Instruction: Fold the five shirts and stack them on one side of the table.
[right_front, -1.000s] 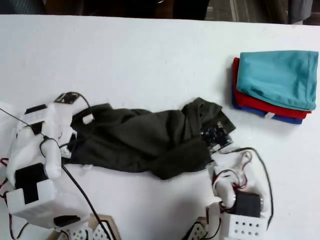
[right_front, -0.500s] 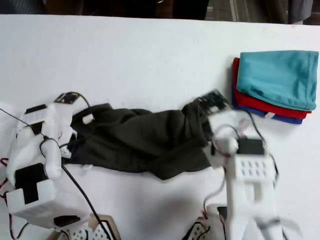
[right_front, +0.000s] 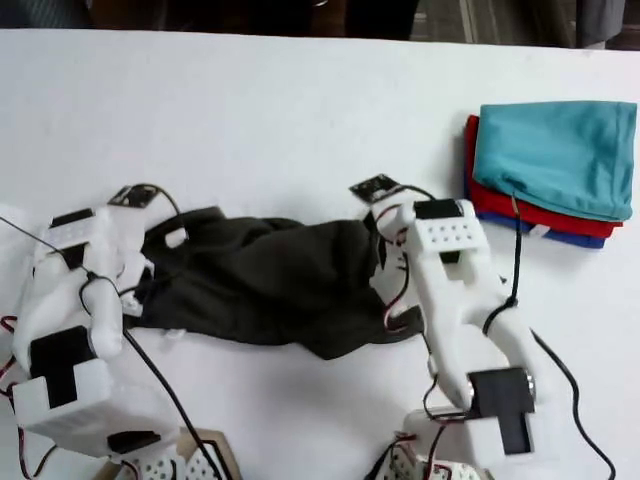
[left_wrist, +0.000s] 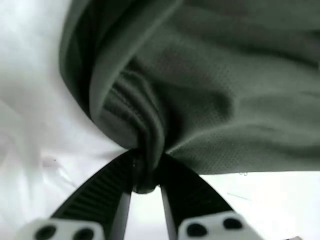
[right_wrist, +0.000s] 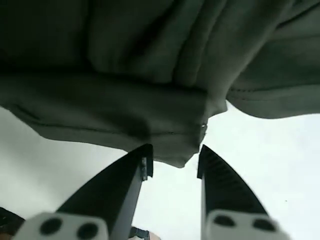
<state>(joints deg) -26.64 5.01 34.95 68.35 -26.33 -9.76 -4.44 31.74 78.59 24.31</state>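
Our left arm (right_front: 65, 300) and right arm (right_front: 455, 280) are white shells with black motor blocks (right_front: 500, 405), trailing black cables (right_front: 148, 368) and red and white wires (right_front: 393, 300). Our left gripper (left_wrist: 146, 172) and right gripper (right_wrist: 175, 155) have black fingers (left_wrist: 97, 195), ribbed as far as we can tell, on white bases (left_wrist: 205, 227) with dark holes.

The dark shirt (left_wrist: 210, 100) is matt cloth with a fine mesh knit, the folded stack (right_front: 555, 165) looks smoother. The table (right_front: 250, 120) is smooth matt white, and the left gripper (left_wrist: 145, 172) has ribbed black plastic fingers (left_wrist: 95, 192).

Bright, even light; glare on table (right_front: 280, 110)
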